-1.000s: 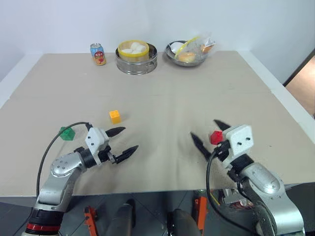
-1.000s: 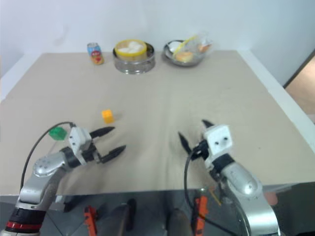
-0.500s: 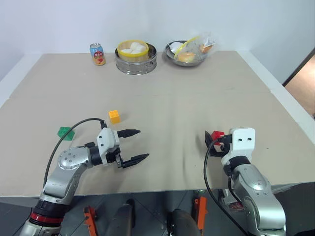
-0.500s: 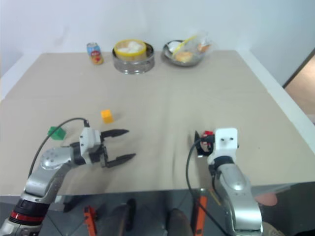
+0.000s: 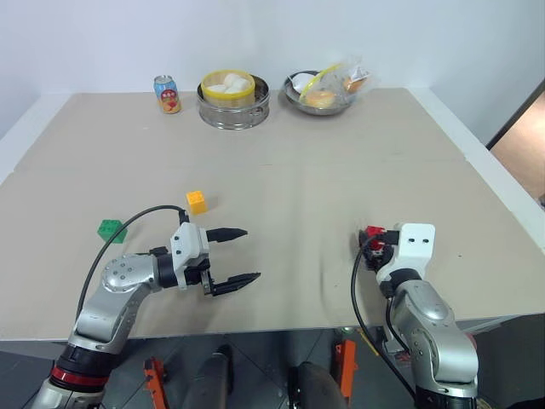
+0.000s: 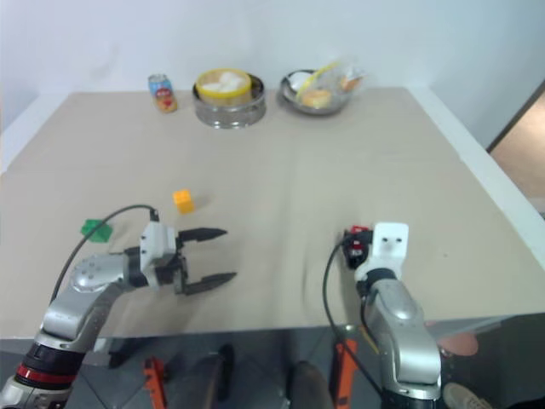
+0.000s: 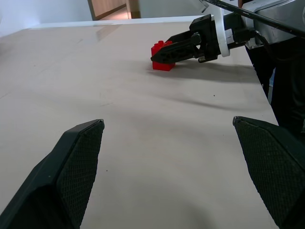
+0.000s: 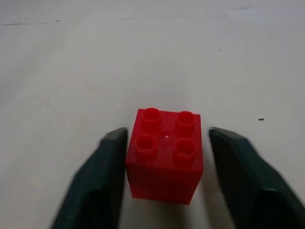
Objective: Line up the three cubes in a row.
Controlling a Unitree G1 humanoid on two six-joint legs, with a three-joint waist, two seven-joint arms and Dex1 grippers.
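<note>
The red cube rests on the table at the right, studs up, with my right gripper closing on its two sides; the left wrist view shows the same fingers around the red cube. The green cube lies at the left of the table. The yellow-orange cube sits a little farther back and to the right of the green one. My left gripper hovers low near the table's front, right of the green cube, pointing toward the right arm. It is open and holds nothing.
At the back of the table stand an orange drink can, a metal steamer with white buns, and a metal bowl with bagged food. The table's front edge runs just below both grippers.
My right gripper has dropped to the table and its fingers, wide apart a second ago, are closing on the red cube. My left gripper has shifted slightly toward the right and turned.
</note>
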